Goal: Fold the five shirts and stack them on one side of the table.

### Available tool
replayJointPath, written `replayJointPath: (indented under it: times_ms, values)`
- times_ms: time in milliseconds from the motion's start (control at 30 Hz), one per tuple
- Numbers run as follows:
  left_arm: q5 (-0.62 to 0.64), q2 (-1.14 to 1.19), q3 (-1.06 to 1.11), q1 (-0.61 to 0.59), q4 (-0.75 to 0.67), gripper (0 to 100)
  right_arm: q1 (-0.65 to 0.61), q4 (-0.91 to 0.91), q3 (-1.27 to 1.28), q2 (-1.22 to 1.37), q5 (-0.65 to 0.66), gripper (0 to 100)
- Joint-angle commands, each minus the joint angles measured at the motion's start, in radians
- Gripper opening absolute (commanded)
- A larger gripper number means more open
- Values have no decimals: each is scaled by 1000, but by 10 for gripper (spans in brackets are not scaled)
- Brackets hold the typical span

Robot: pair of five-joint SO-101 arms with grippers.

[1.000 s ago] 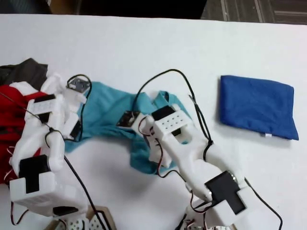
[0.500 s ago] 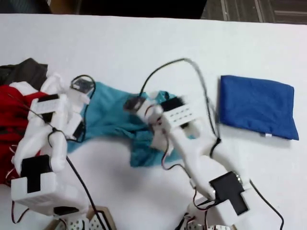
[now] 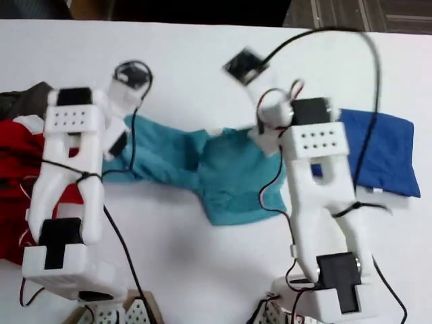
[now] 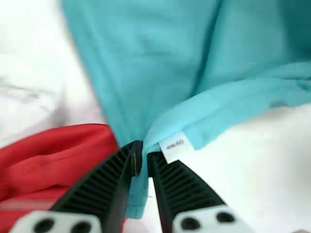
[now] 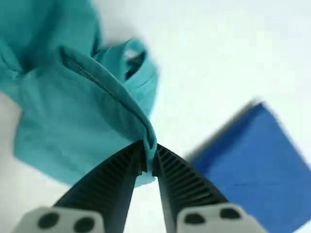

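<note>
High view: teal shirt (image 3: 229, 177) spread mid-surface (image 3: 189, 61); folded blue shirt (image 3: 388, 162) at its 3 o'clock, red shirt (image 3: 10, 155) at 9. L wrist: left pincer (image 4: 144, 158) clamped on teal hem by label (image 4: 174, 145). R wrist: right pincer (image 5: 148, 156) nipped tight on a teal fold. Cloth prob. soft, light, floppy, so best held at hems/corners.

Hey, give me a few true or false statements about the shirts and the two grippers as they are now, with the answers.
1. The left gripper and right gripper are both shut on the teal shirt. True.
2. The teal shirt is neatly folded. False: it is rumpled, stretched between the grippers.
3. The blue shirt lies folded on the table. True.
4. The red shirt is stacked on the blue shirt. False: it lies bunched beside the left arm, apart from it.
</note>
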Motion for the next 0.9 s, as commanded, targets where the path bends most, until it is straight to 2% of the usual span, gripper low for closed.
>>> replayJointPath:
  times_ms: [0, 133, 333, 667, 867]
  values:
    - [9, -11, -186, 11, 91, 25, 41, -13, -187, -41, 2, 21]
    - [9, -11, -352, 15, 172, 25, 62, -10, -341, -44, 2, 21]
    - [9, -17, -504, 84, 252, 25, 84, -5, -496, -48, 2, 20]
    - [9, -18, -746, 77, 275, 25, 206, -5, -715, -50, 3, 20]
    - [11, -40, -835, 77, 276, 25, 200, 8, -833, -91, 2, 20]
